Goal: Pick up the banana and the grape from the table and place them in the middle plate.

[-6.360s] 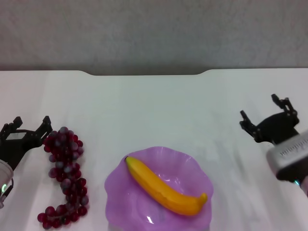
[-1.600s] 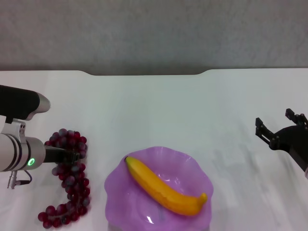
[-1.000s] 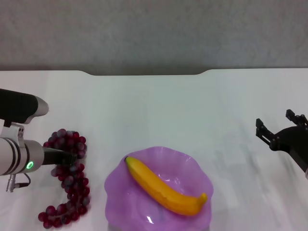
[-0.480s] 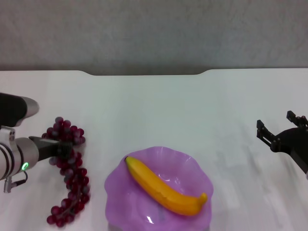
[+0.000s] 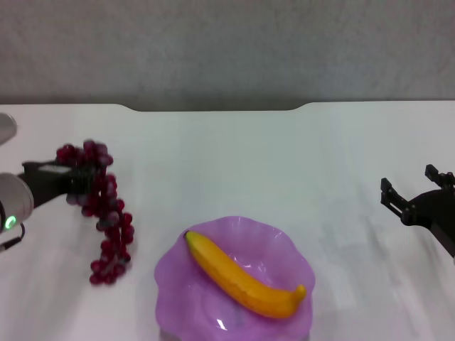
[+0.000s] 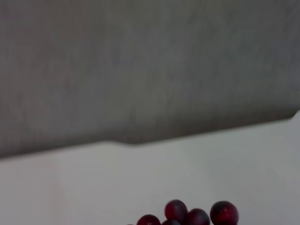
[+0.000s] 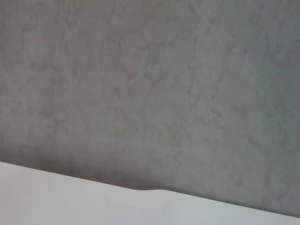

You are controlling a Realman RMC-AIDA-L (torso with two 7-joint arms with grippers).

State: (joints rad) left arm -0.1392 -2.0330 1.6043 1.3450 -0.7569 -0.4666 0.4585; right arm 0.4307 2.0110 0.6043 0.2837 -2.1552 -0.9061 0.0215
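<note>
The banana (image 5: pixel 242 278) lies diagonally in the purple scalloped middle plate (image 5: pixel 178 264) at the front centre of the white table (image 5: pixel 234 156). My left gripper (image 5: pixel 71 181) is at the left, shut on the top of the grape bunch (image 5: pixel 106 220). The bunch hangs down from it, lifted off the table, left of the plate. A few grapes (image 6: pixel 197 216) show at the edge of the left wrist view. My right gripper (image 5: pixel 416 200) is open and empty at the far right, parked over the table.
The table's notched far edge (image 5: pixel 213 108) meets a grey wall (image 5: pixel 227 50). The right wrist view shows only the wall (image 7: pixel 150 93) and a strip of table.
My left gripper closed on the grape bunch and has raised it up and back, so the bunch now hangs. The right gripper stayed near the right edge.
</note>
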